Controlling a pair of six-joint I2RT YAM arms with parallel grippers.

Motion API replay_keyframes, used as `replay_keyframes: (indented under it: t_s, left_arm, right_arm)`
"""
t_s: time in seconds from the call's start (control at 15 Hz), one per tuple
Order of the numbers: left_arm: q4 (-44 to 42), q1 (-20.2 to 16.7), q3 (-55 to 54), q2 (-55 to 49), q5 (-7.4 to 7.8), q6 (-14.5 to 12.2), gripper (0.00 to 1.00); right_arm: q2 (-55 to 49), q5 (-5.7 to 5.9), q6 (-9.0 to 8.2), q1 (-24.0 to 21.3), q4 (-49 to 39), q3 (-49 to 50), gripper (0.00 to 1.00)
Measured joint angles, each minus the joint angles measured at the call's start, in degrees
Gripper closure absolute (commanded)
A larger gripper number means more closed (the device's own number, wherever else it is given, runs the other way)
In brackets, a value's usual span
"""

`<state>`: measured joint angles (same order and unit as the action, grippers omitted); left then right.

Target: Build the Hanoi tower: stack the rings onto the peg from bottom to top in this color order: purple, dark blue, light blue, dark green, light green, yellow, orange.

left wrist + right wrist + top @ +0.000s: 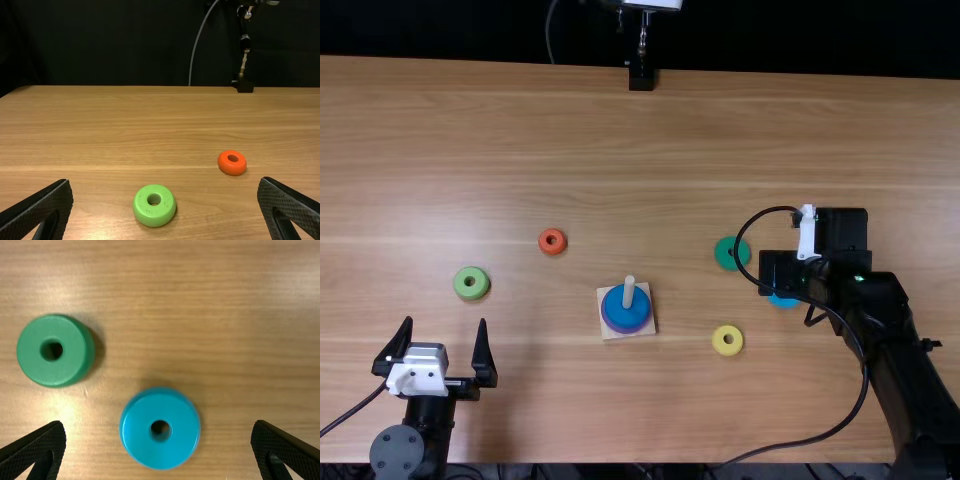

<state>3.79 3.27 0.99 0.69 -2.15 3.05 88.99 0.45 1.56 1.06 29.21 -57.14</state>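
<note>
See a smooth light brown wooden table (500, 130) across the whole width, with fine grain running from side to side and a dark backdrop (770, 35) beyond the far edge. At far left, find the black left gripper (439, 352) above the near part of the table, released, fingers wide apart around nothing. Past it, come to a thick light green ring (472, 283), flat on the wood; in the left wrist view, catch a pale sheen near it. Further right and deeper, note a small orange ring (552, 241), and in the room behind, a thin grey cable (549, 35) hanging against the dark. Next, see a square pale wooden base (648, 328) with a round upright peg (629, 288), bearing a purple ring (608, 323) below and a dark blue ring (620, 312) on top. Beyond, at the far edge, notice a black block (641, 79) under metal fittings. Then find a small yellow ring (728, 341) on the near side, and a thick dark green ring (726, 253) deeper in, with a glossy patch of wood beside it in the right wrist view. Last, meet a light blue ring (785, 301) on the table, partly covered from above by the black right gripper (780, 270), also released, fingers spread wide.
</note>
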Motion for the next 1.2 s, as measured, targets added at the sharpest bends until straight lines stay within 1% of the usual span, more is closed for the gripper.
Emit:
replay_keyframes:
  t_s: [0.27,0.47,1.2]
  left_arm:
    - [0.0,0.0,0.0,0.0,-0.02,0.0,0.0]
    - [0.0,0.0,0.0,0.0,0.0,0.0,0.0]
    - [0.0,0.0,0.0,0.0,0.0,0.0,0.0]
  right_arm:
    - [0.8,-0.02,0.02,0.0,0.0,0.3,0.0]
    - [5.7,0.02,0.02,0.0,0.1,0.3,0.0]
    - [10.4,0.22,-0.11,0.0,0.8,0.1,0.0]
